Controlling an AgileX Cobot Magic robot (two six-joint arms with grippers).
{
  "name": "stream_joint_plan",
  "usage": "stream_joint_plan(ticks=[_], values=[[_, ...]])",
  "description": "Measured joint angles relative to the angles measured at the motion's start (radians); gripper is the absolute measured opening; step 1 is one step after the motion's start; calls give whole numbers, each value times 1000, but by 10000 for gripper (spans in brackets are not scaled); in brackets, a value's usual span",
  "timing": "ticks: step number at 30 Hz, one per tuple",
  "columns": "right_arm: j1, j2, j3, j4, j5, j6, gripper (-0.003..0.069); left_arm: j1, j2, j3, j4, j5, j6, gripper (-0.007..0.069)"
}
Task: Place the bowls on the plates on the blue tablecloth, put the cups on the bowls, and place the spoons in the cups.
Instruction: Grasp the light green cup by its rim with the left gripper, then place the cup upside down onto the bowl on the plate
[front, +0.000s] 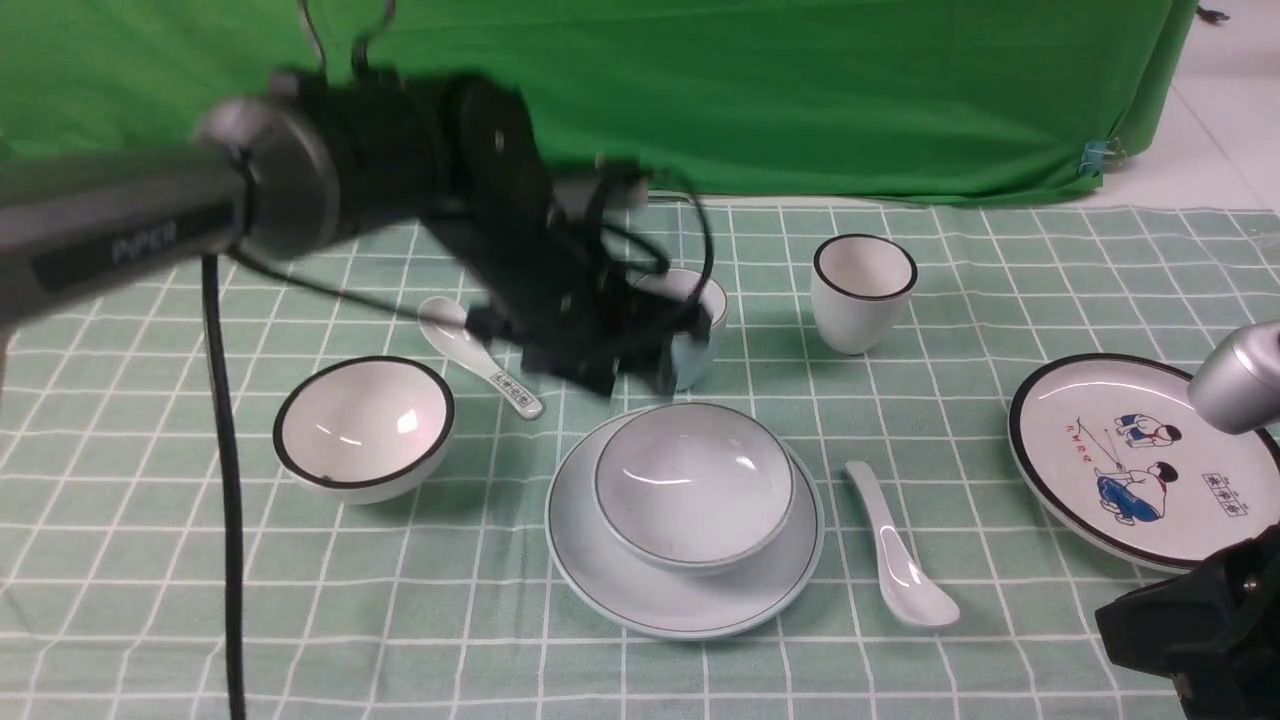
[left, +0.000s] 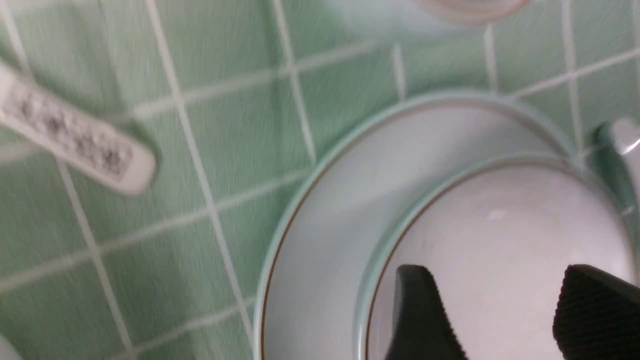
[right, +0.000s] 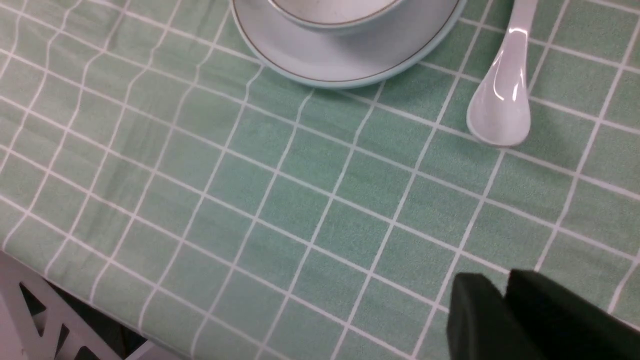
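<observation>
In the front view, the pale blue bowl (front: 694, 484) sits on the plain pale blue plate (front: 600, 560). The left gripper (front: 635, 378) is blurred in front of the pale blue cup (front: 700, 345), which stands on the blue tablecloth (front: 380, 630) behind that plate. The cup looks light but rigid, its glaze likely slippery and liable to chip: best pinched across the upper wall, one finger inside the rim, squeezed gently. The black-rimmed white cup (front: 862, 295) would want the same hold. The marked spoon (front: 480, 357) and the plain spoon (front: 900, 550) would probably take a grip on the handle; a bowl end could roll.

In the left wrist view, the fingers (left: 425, 315) stand well apart with nothing between them, over the bowl; the cup, at the picture's edge, seems clear of them, though blur leaves that unsure.

In the right wrist view, the right gripper's fingertips (right: 502, 290) appear nearly together, holding nothing visible.
</observation>
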Motion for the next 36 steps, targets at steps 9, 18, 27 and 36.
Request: stream_joint_plan(ticks=[9, 18, 27, 36], values=[[0, 0, 0, 0, 0, 0, 133, 58, 101, -222, 43, -14, -78, 511], [0, 0, 0, 0, -1, -6, 144, 69, 275, -272, 59, -73, -84, 522], [0, 0, 0, -1, 0, -12, 148, 71, 309, -287, 27, -53, -84, 108], [0, 0, 0, -3, 2, -12, 160, 72, 114, -349, 46, 159, 15, 32]])
